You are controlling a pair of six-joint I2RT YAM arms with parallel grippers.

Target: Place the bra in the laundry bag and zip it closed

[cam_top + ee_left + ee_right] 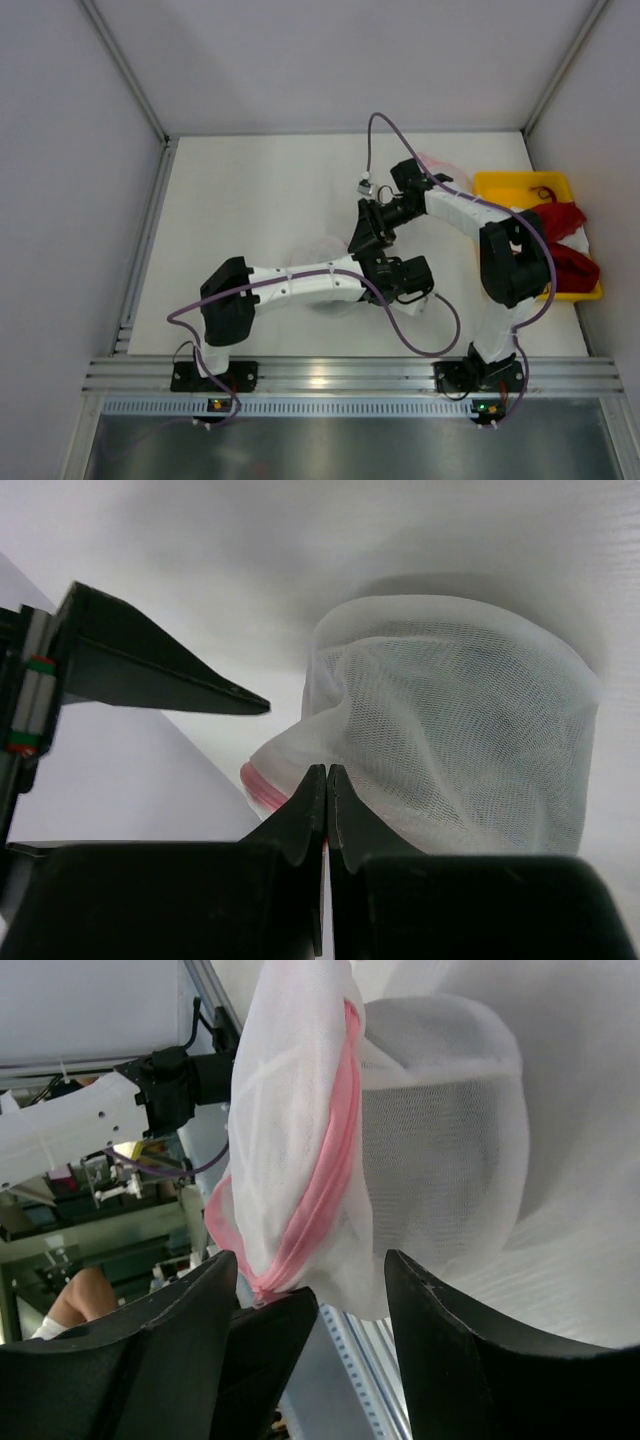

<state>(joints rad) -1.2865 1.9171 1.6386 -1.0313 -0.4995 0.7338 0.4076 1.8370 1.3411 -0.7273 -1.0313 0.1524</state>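
We find the laundry bag [450, 730] at the middle of the worktop [250, 200], where the two arms meet. The left end effector [326, 775] is clamped narrow on the bag's pink zip trim [325, 1180], with the fingers pressed together on the rim. From that pinch the white mesh bulges out in a rounded fold. The right end effector [310, 1255] stands wide, one finger on either side of the gathered mesh and trim, and grips nothing. Its fingertips lie just beside the left fingers. The mesh is thin enough to see through, and we see nothing inside. At the right edge of the worktop sits a yellow tray [500, 185], with red garments [570, 260] draped over its near side.
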